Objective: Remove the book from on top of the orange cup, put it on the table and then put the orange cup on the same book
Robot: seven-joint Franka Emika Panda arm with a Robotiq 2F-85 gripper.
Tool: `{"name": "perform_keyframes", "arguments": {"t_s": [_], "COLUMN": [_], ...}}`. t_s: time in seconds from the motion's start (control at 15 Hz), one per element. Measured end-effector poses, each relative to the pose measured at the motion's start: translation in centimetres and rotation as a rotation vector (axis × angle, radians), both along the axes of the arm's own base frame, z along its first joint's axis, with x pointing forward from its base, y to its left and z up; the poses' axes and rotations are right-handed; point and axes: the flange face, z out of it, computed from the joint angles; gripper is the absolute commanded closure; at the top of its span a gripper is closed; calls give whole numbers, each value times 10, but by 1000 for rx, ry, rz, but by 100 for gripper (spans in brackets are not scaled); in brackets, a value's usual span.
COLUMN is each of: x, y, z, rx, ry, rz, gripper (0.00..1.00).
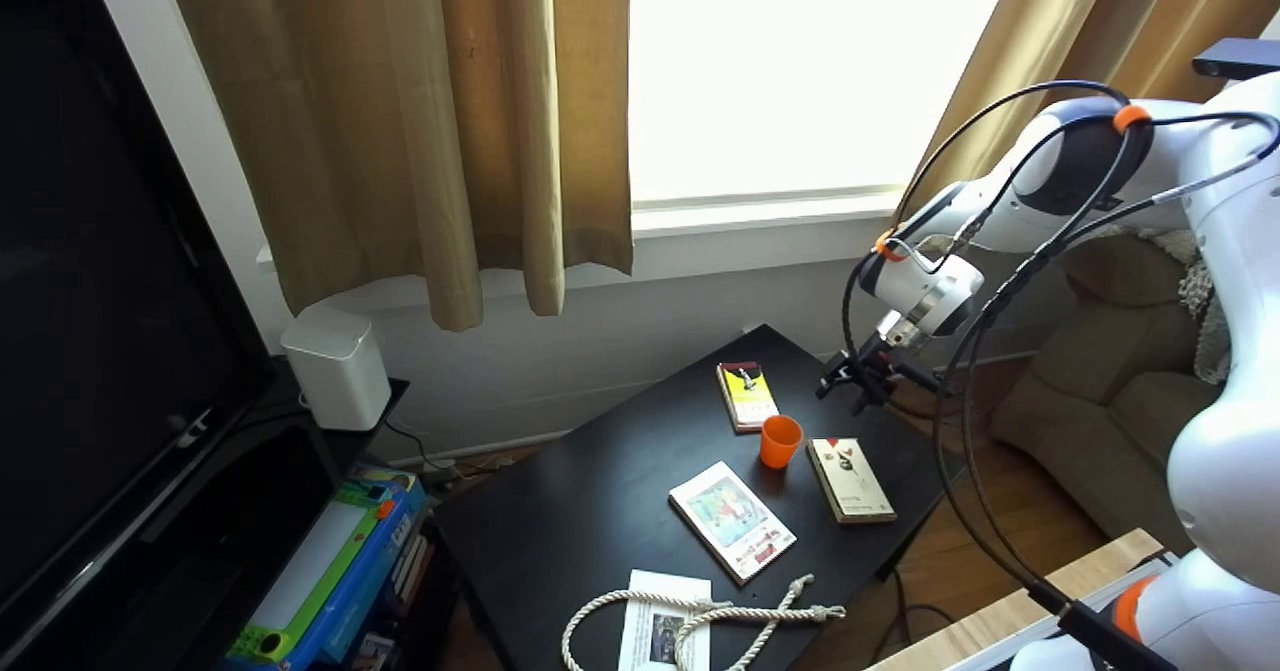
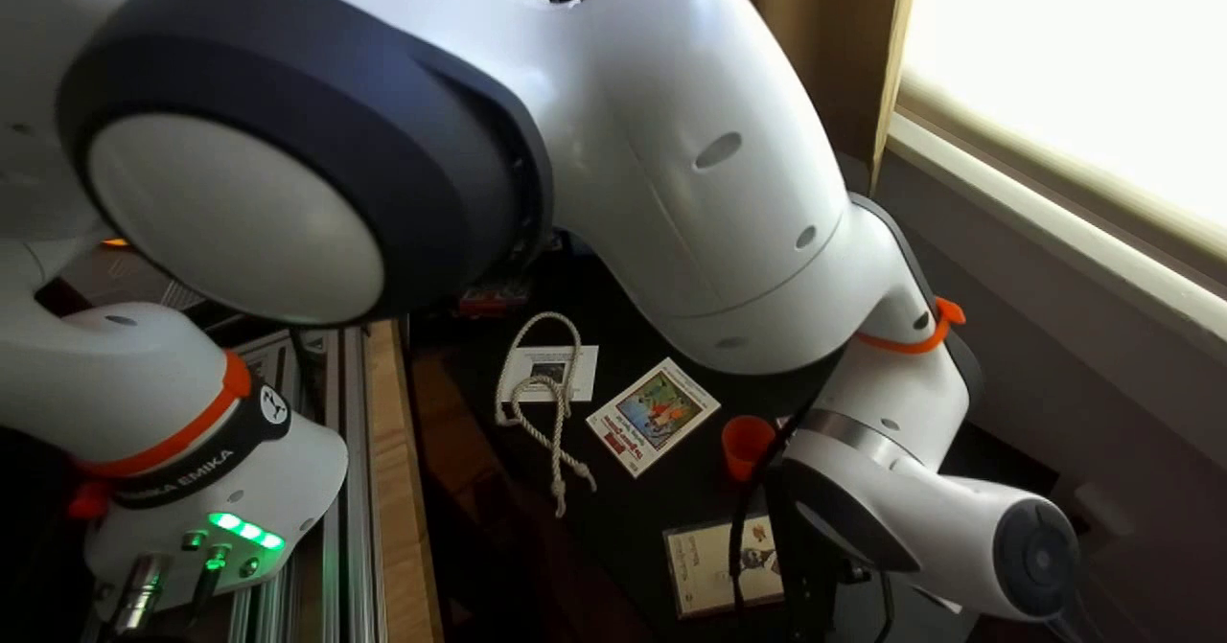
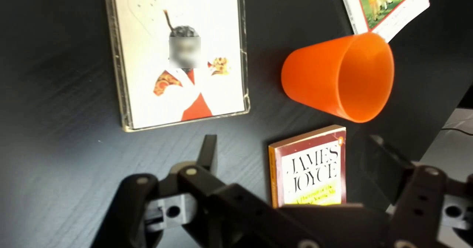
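Note:
The orange cup (image 1: 780,441) stands upright on the black table (image 1: 570,511), with nothing on top of it. It also shows in an exterior view (image 2: 746,447) and in the wrist view (image 3: 321,76). The thin cream-white book (image 1: 850,481) lies flat on the table beside the cup, apart from it. It shows in the wrist view (image 3: 177,92), cut by the top edge, and in an exterior view (image 2: 724,566). My gripper (image 1: 840,398) is open and empty, in the air above the table's far corner. In the wrist view its fingers (image 3: 293,139) are wide apart.
A yellow-and-maroon book (image 1: 748,396) lies close behind the cup; it shows between my fingers in the wrist view (image 3: 310,170). A white booklet with a coloured picture (image 1: 733,521) lies in front of the cup. A rope (image 1: 760,613) lies over a white sheet (image 1: 640,621). A window wall (image 1: 690,311) stands behind.

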Motion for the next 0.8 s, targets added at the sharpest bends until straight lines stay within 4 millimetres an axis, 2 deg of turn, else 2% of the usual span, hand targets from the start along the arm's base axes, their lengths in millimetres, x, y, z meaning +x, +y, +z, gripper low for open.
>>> {"name": "perform_keyframes", "arguments": {"t_s": [0.2,0.4,0.6,0.8], "x": [16,25,29,29], "y": [36,64,77,78], "z": [4,2,2,1], "rx": [-60,-107,-162,-206], "ry": [22,67,108,117], "rz": [30,85,153,211], "gripper": [0,0,0,0]}}
